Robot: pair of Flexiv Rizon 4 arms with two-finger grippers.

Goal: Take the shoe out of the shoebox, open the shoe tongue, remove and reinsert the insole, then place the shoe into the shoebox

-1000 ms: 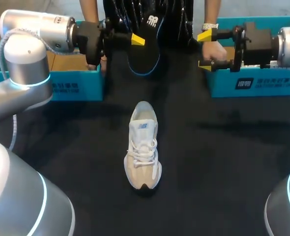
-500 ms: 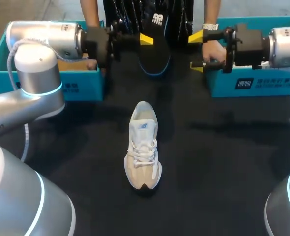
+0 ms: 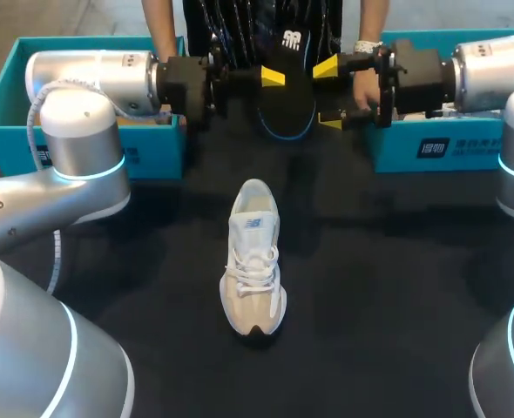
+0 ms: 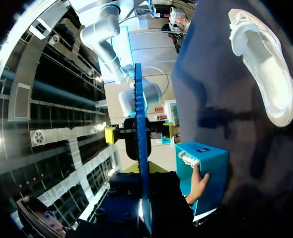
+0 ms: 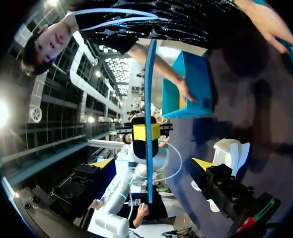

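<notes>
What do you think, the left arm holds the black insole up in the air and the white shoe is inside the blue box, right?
Not quite. The white shoe is not inside a box: it stands out on the black table, as the head view shows. The left end effector does hold the black insole up in the air.

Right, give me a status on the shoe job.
Done: the shoe is out of its box, lying on the table, and the insole is out of it. In hand: the left gripper holds the insole in the air, and the open right gripper faces it without gripping. Left: reinsert the insole, then put the shoe into the shoebox.
</notes>
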